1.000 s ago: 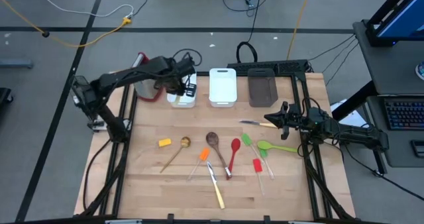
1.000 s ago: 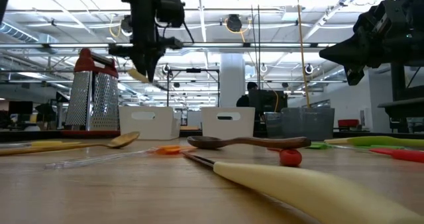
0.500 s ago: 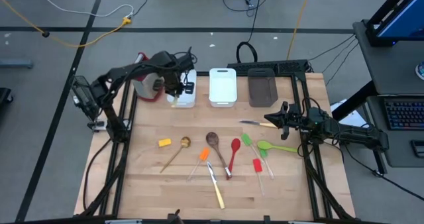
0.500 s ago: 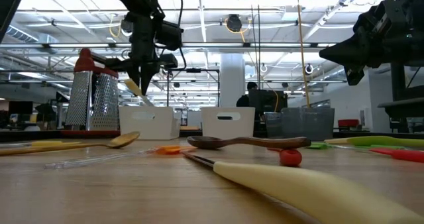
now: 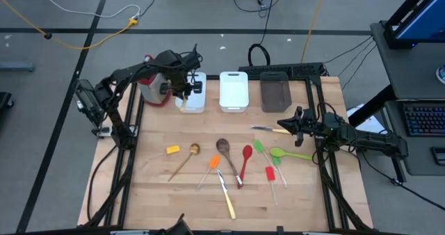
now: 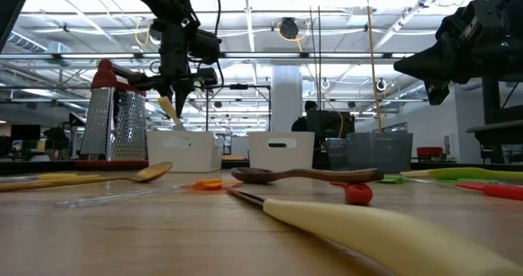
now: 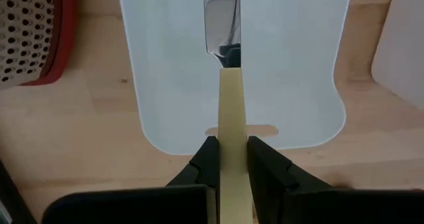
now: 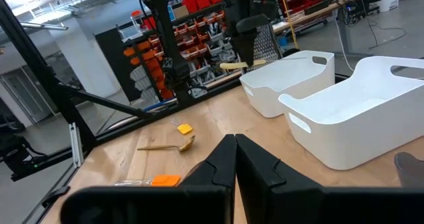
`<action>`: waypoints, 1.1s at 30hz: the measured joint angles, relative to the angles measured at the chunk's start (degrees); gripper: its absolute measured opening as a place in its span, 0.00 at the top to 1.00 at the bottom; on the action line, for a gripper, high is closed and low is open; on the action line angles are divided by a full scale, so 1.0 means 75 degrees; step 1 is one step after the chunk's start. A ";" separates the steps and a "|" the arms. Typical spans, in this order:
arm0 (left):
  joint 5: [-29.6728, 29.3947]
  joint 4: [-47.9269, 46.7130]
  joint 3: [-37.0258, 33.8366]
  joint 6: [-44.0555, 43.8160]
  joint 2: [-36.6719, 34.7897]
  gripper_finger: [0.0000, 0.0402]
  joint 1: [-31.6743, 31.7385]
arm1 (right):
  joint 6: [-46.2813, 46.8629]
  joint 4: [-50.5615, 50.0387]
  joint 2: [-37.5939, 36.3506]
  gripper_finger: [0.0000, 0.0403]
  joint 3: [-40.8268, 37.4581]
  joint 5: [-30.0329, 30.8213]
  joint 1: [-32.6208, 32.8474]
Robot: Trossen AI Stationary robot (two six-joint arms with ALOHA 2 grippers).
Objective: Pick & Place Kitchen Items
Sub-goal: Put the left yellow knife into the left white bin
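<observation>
My left gripper (image 7: 230,152) is over the left white bin (image 7: 298,65), at the table's far left, and is shut on a pale-handled metal knife (image 7: 230,98). In the high view this gripper (image 5: 182,90) is beside the steel grater (image 5: 153,89). My right gripper (image 5: 295,124) hovers shut near the table's right edge, beside a second knife (image 5: 267,129) lying flat. Flat on the wood lie a yellow spatula (image 5: 172,149), a wooden spoon (image 5: 184,158), a dark spoon (image 5: 224,148), an orange spatula (image 5: 212,164), a red spoon (image 5: 246,157), a lime-green spoon (image 5: 288,154), a red spatula (image 5: 270,174) and a third knife (image 5: 227,195). My left gripper pinches the knife's pale handle (image 7: 230,121) between its two fingers (image 7: 207,161), which lie along the handle. The blade (image 7: 222,18) sticks out ahead of the fingertips, over the inside of the bin. In the low view the knife (image 6: 169,109) slants down toward the bin, lifted off the table.
Three bins stand in a row along the far edge: the left white one (image 5: 192,99), a middle white one (image 5: 234,90) and a grey one (image 5: 274,92). The grater stands left of them. Bare wood lies at the near left and near right of the table.
My left gripper has come down toward the left white bin, shifted slightly toward the table's left edge and tipped from slanted to nearly upright. The knife in it has dropped with it and now points down at the bin.
</observation>
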 joint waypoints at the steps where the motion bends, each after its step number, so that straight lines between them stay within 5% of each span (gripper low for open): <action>1: 0.0039 0.0000 0.0000 -0.0006 0.0000 0.90 0.0020 | 0.0000 -0.0001 0.0000 0.99 0.0000 0.0000 -0.0002; 33: 0.0203 0.0625 -0.0006 0.0388 0.0586 0.79 0.0257 | 0.0000 -0.0003 0.0002 0.99 0.0000 0.0000 0.0000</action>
